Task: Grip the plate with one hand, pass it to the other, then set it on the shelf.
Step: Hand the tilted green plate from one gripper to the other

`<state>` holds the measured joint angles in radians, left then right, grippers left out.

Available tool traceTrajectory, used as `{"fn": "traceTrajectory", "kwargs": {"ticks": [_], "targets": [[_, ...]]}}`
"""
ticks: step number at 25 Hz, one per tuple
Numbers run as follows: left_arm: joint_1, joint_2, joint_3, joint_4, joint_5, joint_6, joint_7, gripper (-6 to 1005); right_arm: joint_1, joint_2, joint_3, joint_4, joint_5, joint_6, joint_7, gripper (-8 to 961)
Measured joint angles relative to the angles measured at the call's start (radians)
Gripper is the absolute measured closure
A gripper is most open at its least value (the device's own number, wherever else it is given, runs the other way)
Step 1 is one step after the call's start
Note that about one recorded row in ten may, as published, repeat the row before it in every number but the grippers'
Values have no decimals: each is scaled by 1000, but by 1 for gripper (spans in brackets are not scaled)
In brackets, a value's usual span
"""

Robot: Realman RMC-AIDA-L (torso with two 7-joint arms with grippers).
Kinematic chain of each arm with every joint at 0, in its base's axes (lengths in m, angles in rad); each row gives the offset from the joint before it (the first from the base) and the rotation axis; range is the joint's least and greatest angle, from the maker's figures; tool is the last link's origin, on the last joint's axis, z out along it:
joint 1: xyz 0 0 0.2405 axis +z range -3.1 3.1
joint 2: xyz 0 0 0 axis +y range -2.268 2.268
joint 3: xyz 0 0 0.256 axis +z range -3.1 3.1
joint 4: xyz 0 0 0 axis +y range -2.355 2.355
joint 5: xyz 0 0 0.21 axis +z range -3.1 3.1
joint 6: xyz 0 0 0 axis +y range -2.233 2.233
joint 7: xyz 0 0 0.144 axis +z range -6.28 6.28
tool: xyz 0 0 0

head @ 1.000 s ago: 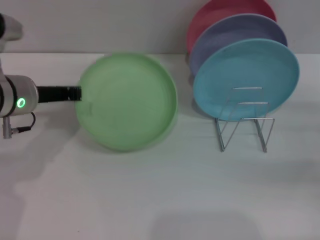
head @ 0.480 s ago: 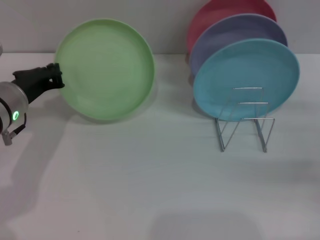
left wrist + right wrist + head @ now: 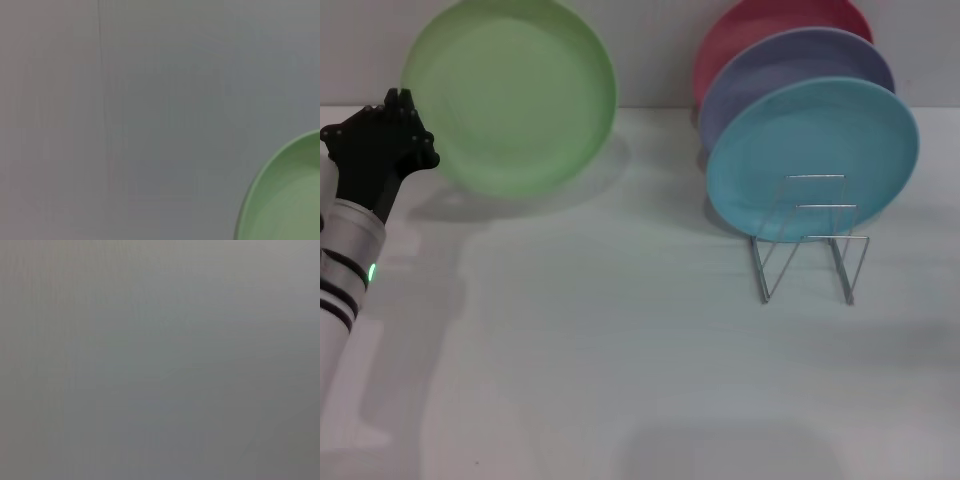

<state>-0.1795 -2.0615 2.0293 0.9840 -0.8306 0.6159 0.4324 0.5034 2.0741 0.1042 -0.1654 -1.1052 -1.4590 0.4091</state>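
The light-green plate (image 3: 510, 95) is held upright in the air at the upper left of the head view, its face toward me. My left gripper (image 3: 410, 135) is shut on the plate's left rim, its silver arm with the green light rising from the lower left. The plate's edge also shows in the left wrist view (image 3: 287, 195) against a grey wall. The silver wire shelf (image 3: 808, 245) stands on the table at the right. My right gripper is out of view; the right wrist view shows only blank grey.
A sky-blue plate (image 3: 813, 155), a lavender plate (image 3: 795, 65) and a red plate (image 3: 770, 20) stand upright in the rear slots of the shelf. The white table (image 3: 620, 350) stretches between the arm and the shelf.
My left arm has lifted the green plate up and to the left, tilting it more upright. The arm has swung from pointing right to pointing toward the back wall. The shelf and its plates have not moved.
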Motion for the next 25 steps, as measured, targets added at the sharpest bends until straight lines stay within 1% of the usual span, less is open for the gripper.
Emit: {"fn": "traceTrajectory", "kwargs": {"ticks": [1,2,6,9,10,11,12,15,16,17,19,20,21,22,25], "targets": [[-4,0,29,-43,55,81,-89,959,-1,0,0,3,-1,3,0,259],[-4,0,29,-43,55,81,-89,959,-1,0,0,3,-1,3,0,259],[-26,-1,62,-176,213,252,-326,958,-11,2,-26,13,-1,0,-1,259],[-67,-5,70,-317,293,388,-497,957,-28,4,-62,42,-1,-20,-17,259],[-75,-6,71,-342,299,407,-520,957,-36,5,-72,61,-1,-37,-32,259],[-91,-8,72,-403,307,455,-577,957,-50,6,-94,100,-1,-77,-72,259],[-91,-8,72,-403,307,455,-577,957,-50,6,-94,100,-1,-77,-72,259],[-95,-10,72,-435,304,487,-598,956,-69,7,-144,167,-1,-135,-123,259],[-92,-11,73,-437,303,489,-596,956,-76,7,-183,204,-1,-157,-139,260],[-92,-11,73,-437,303,489,-596,956,-76,7,-183,204,-1,-157,-139,260],[-91,-12,73,-438,302,488,-595,955,-78,7,-229,237,-1,-177,-158,260],[-93,-13,73,-441,301,486,-593,955,-77,8,-256,253,-1,-188,-169,260],[-99,-15,73,-449,301,486,-587,955,-73,8,-305,280,-5,-207,-187,260],[-99,-15,73,-449,301,486,-587,955,-73,8,-305,280,-5,-207,-187,260],[-110,-17,76,-463,301,486,-574,954,-58,10,-347,321,-46,-224,-202,260]]}}
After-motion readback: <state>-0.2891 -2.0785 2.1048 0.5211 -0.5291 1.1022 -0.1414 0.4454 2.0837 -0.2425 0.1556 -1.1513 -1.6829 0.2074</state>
